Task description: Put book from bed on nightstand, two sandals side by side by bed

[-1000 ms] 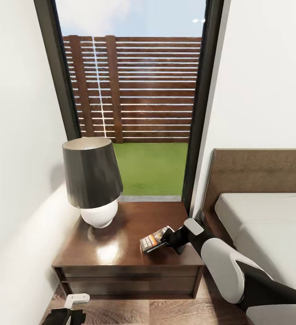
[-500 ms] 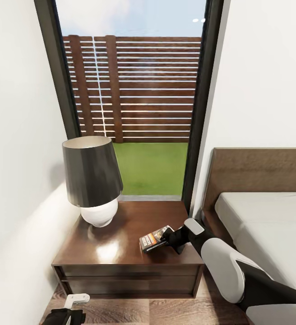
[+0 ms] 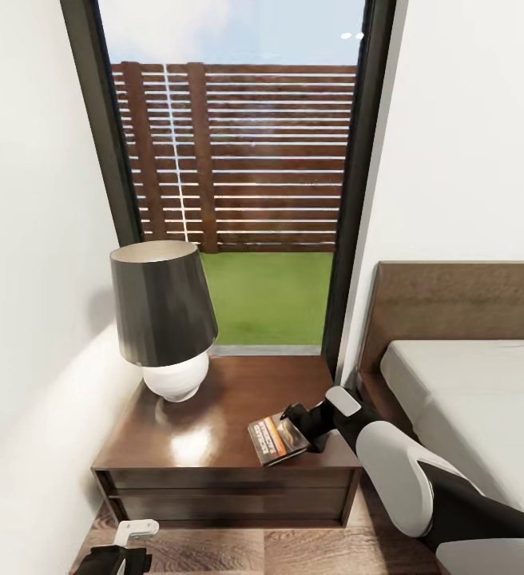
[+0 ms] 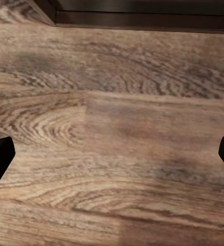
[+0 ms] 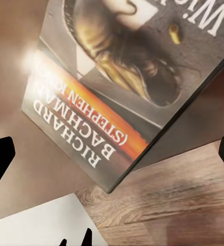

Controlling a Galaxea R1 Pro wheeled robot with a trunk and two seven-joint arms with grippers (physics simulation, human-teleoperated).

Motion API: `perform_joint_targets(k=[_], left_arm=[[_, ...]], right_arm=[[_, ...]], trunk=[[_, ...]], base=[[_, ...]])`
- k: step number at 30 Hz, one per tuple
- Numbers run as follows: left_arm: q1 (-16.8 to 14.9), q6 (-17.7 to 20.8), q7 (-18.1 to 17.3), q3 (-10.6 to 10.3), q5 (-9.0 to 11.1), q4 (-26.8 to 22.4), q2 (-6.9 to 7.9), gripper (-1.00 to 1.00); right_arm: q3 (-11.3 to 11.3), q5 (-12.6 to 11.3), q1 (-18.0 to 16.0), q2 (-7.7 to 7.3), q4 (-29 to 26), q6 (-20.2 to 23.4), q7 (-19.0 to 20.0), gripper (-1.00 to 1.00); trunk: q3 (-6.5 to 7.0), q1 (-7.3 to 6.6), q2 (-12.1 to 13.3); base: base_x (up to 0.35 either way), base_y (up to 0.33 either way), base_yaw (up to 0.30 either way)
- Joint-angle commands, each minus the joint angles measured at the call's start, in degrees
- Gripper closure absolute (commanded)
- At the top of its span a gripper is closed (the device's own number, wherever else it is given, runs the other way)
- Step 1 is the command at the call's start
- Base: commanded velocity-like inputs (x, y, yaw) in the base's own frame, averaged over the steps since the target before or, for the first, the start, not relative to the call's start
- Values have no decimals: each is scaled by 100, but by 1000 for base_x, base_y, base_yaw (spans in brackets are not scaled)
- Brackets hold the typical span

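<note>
The book (image 3: pixel 278 440) lies flat on the nightstand (image 3: pixel 214 435), at its front corner, just ahead of the right gripper (image 3: pixel 296 422), whose fingers are spread apart and off it. The gripper is best drawn straight back so the cover is not nudged over the edge.

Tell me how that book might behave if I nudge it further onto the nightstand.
The book looks thin, so probably light and slightly flexible. The nightstand top is glossy, so it may slide easily. In the right wrist view one corner seems to overhang the edge above the floor, so push it inward.
</note>
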Motion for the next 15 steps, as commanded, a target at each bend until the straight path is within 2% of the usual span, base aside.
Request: perform_joint_targets(k=[1,11,15], left_arm=[[-3,22,-28,36,-39,-16,-7,-100],[-3,22,-28,36,-40,-16,-7,-100],[-3,22,-28,36,-42,-16,-7,-100]], right_arm=[[4,-60,0,2,-14,12,-56,-100],[4,-60,0,1,-20,12,-56,-100],[4,-60,0,1,-20,12,-55,-100]], trunk=[[-6,-1,-2],[-6,-1,-2],[66,-89,158]], base=[[0,0,0],[0,0,0],[0,0,0]])
